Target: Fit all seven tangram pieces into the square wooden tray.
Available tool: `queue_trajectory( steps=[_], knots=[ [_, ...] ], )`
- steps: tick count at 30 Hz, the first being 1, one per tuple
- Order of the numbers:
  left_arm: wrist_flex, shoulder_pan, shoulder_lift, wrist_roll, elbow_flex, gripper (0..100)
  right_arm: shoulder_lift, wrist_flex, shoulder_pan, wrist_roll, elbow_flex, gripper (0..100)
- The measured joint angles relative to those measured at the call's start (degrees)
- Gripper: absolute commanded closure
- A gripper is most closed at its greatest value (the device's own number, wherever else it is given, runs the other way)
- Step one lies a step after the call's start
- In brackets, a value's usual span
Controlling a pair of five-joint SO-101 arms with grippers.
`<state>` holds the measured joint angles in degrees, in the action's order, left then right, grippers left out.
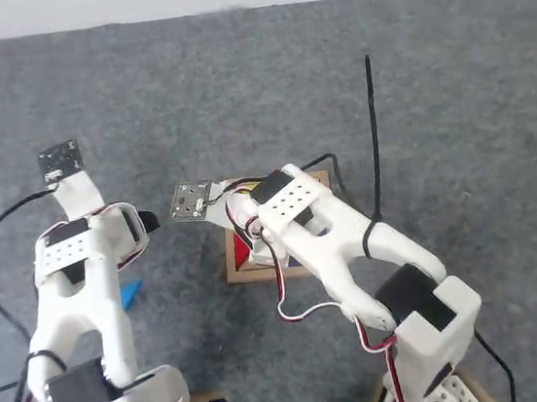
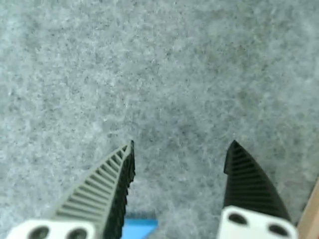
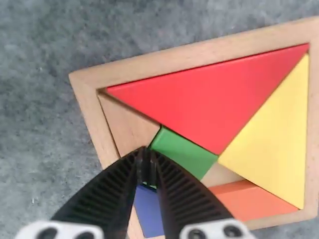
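Note:
The square wooden tray (image 3: 88, 107) holds a large red triangle (image 3: 199, 104), a yellow triangle (image 3: 274, 144), a green piece (image 3: 184, 154), an orange piece (image 3: 249, 199) and a blue piece (image 3: 148, 211). A bare wedge of tray floor (image 3: 130, 127) lies beside the red triangle. My right gripper (image 3: 145, 155) is shut with nothing in it, its tips at the green piece's corner over that wedge. My left gripper (image 2: 182, 147) hangs open over bare carpet left of the tray (image 1: 248, 272). A light blue piece (image 2: 139, 226) lies on the carpet behind its fingers, partly hidden by the left arm (image 1: 131, 294).
Grey carpet covers the table (image 1: 432, 93). The tray's wooden edge (image 2: 311, 214) shows close beside the left gripper. The right arm (image 1: 320, 224) covers most of the tray from above, and a black cable (image 1: 373, 129) rises behind it.

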<state>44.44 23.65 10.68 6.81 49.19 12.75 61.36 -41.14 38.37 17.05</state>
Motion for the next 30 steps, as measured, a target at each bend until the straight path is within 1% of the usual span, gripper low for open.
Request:
queue_trajectory(
  steps=[7,10,13,15,18,21,26,28,30],
  knots=[
    [0.0,0.0,0.0,0.0,0.0,73,-7.56,2.11,0.44,0.35,0.44,98.7],
    [0.0,0.0,0.0,0.0,0.0,73,-9.32,2.2,4.4,0.35,0.44,98.7],
    [0.0,0.0,0.0,0.0,0.0,73,-9.14,0.09,8.7,0.0,0.53,98.7],
    [0.0,0.0,0.0,0.0,0.0,73,-7.21,-2.81,10.2,-2.02,0.44,98.7],
    [0.0,0.0,0.0,0.0,0.0,73,-1.32,-5.71,10.73,-3.08,0.44,98.7],
    [0.0,0.0,0.0,0.0,0.0,73,2.29,-6.33,10.46,-3.43,0.09,98.7],
    [0.0,0.0,0.0,0.0,0.0,73,3.87,-5.54,10.46,-3.43,-1.41,98.0],
    [0.0,0.0,0.0,0.0,0.0,73,4.4,-4.75,10.46,-3.43,-2.11,95.2],
    [0.0,0.0,0.0,0.0,0.0,73,4.92,-3.69,10.46,-3.43,-3.08,88.7]
  ],
)
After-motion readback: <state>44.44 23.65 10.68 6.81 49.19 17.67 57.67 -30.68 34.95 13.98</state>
